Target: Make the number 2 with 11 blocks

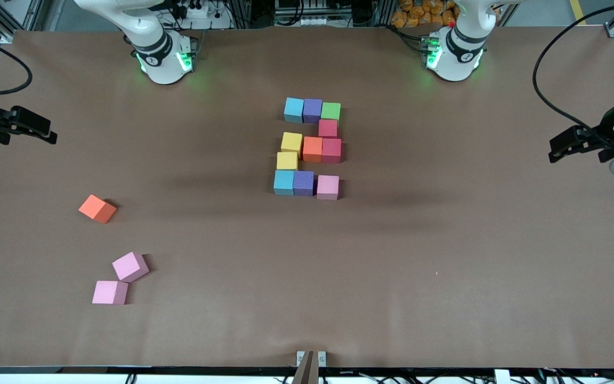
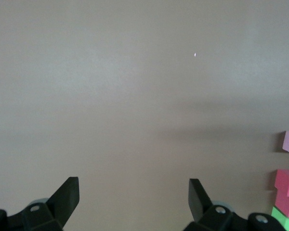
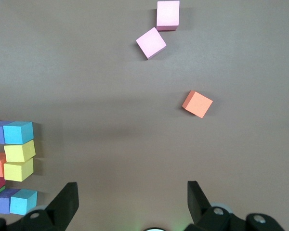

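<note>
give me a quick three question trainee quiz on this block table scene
1. True or false: the digit of coloured foam cubes in the middle of the brown table holds eleven cubes.
2. How many loose foam cubes lie apart from it, toward the right arm's end? A) one B) three C) five
3. Fill in: both the left gripper and the right gripper have their fingers ____.

Key:
1. True.
2. B: a loose orange foam cube and two loose pink foam cubes.
3. Open; neither holds anything.
</note>
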